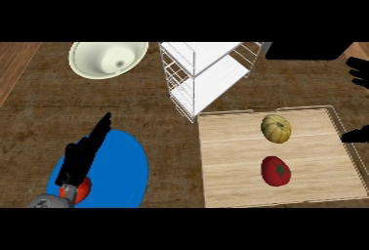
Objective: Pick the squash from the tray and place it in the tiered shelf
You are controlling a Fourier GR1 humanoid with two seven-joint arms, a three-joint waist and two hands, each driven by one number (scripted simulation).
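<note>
Reaching from the far right edge, the right hand (358, 73) shows only dark fingers, so I cannot tell its pose. Grabbing the tomato (276, 171) instead is the risk; it lies just below the squash (276, 129) in the tray (238, 188). Left hand (85, 154) rests straight-fingered over the blue plate (126, 171). White shelf (205, 78) holds nothing visible.

I am looking steeply down from the robot's head at the wooden counter (43, 112), the single view taking in the tray (216, 195) at lower right, with the tiered shelf (205, 73) just beyond it and the blue plate (126, 171) to its left.
</note>
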